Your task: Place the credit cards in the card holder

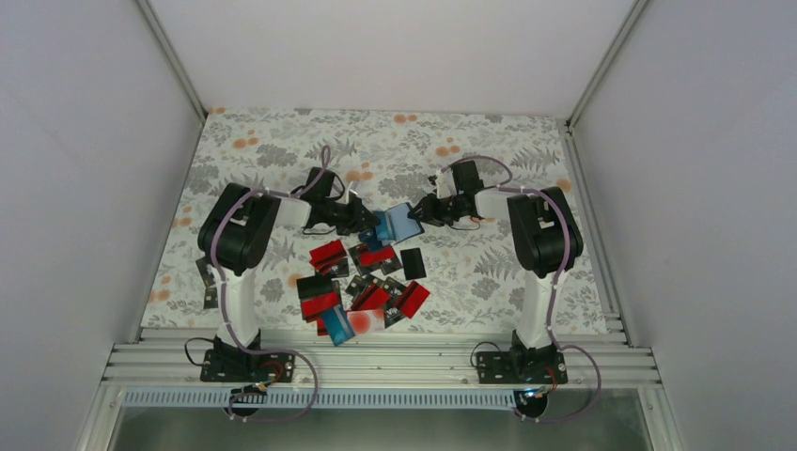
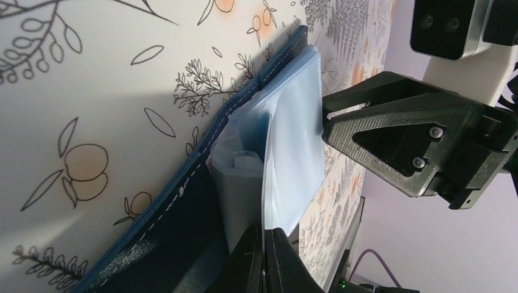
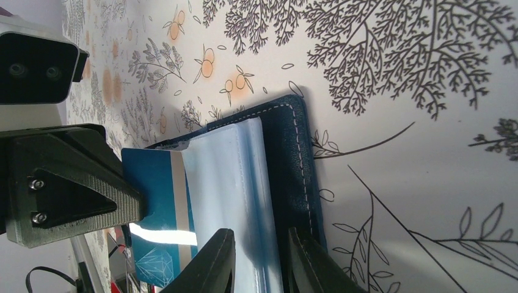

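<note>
Partly, the card holder (image 3: 293, 159) is hiding behind both arms in the top view, and each wrist view is cutting its lower end off. It is sitting open between the two arms near the middle of the surface (image 3: 397, 122), navy cover outward, clear pockets fanning by the right arm.

The right end effector (image 3: 259, 244) is clamping the pockets and cover between its fingers. The left end effector (image 2: 264, 244) is pinched almost closed on what seems to be the teal-blue card (image 3: 156, 189), whose long axis is pointing across toward the pockets. How far it is in, I cannot tell.

The other cards (image 1: 367, 291), mostly red, are lying scattered nearer the bases. The surface is wearing a floral print, and plain white walls (image 1: 376, 47) are enclosing it.
</note>
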You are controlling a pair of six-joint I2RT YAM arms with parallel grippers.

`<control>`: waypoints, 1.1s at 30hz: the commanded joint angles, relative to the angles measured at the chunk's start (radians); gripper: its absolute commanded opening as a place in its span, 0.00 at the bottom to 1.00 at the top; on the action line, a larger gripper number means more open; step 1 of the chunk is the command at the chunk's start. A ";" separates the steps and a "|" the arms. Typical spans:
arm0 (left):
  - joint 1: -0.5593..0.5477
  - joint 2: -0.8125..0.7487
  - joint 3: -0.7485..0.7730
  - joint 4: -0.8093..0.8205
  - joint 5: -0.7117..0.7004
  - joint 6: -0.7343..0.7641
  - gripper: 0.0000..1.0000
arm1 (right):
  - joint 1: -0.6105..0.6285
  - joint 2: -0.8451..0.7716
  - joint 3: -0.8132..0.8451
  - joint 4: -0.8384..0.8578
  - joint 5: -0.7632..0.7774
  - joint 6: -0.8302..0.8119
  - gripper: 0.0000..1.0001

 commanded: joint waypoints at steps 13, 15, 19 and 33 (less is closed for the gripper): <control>0.000 0.029 -0.033 0.113 0.008 -0.124 0.02 | 0.010 0.077 -0.050 -0.070 0.088 0.004 0.24; 0.000 0.035 -0.026 0.113 0.006 -0.127 0.02 | 0.011 0.074 -0.059 -0.072 0.099 0.013 0.24; -0.001 0.041 -0.020 0.113 0.004 -0.133 0.02 | 0.011 0.055 -0.094 -0.061 0.114 0.044 0.25; -0.020 0.057 -0.022 0.158 -0.016 -0.175 0.02 | 0.012 0.022 -0.214 0.021 0.088 0.126 0.25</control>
